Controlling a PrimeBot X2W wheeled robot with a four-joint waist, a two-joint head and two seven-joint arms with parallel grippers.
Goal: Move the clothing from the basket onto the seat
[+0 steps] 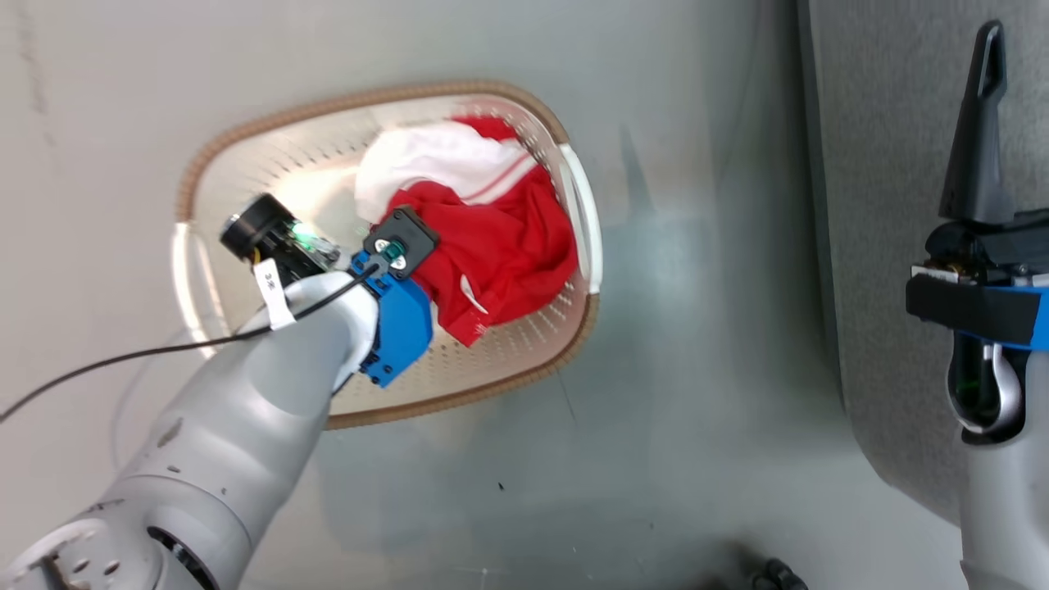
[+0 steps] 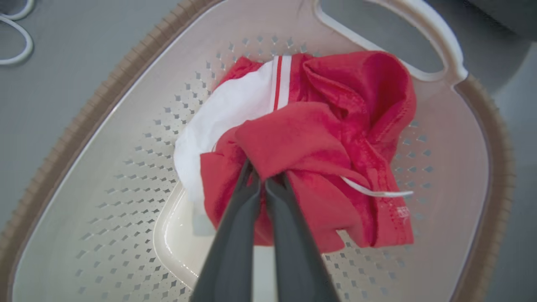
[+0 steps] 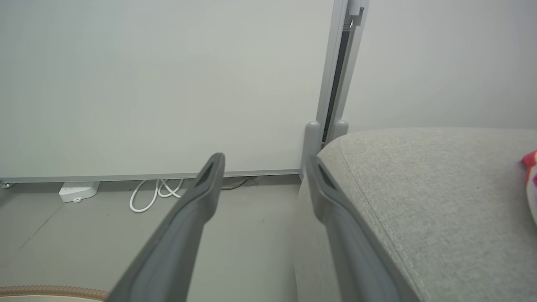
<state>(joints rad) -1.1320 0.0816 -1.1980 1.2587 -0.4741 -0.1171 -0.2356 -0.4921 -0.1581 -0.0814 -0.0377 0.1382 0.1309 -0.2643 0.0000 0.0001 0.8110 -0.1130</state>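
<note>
grab made, carry yet to come

head view: you are reaching your left arm [image 1: 246, 393] into the basket [image 1: 565, 344], where the clothing [image 1: 500, 246] is lying bunched; the seat [image 1: 885, 246] is standing to the right. left wrist view: the left gripper [image 2: 262, 178] is pinching a red fold. right wrist view: the right gripper [image 3: 265, 167] is hanging spread and empty beside the seat, where a red scrap [image 3: 529, 167], too small to identify, is showing.

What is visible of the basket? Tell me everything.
The basket is cream-white perforated plastic with a brown woven rim and white side handles. It stands upright on the grey floor, holding bunched red-and-white clothing toward one end. The left end effector reaches inside, shut on the red fabric.
</note>
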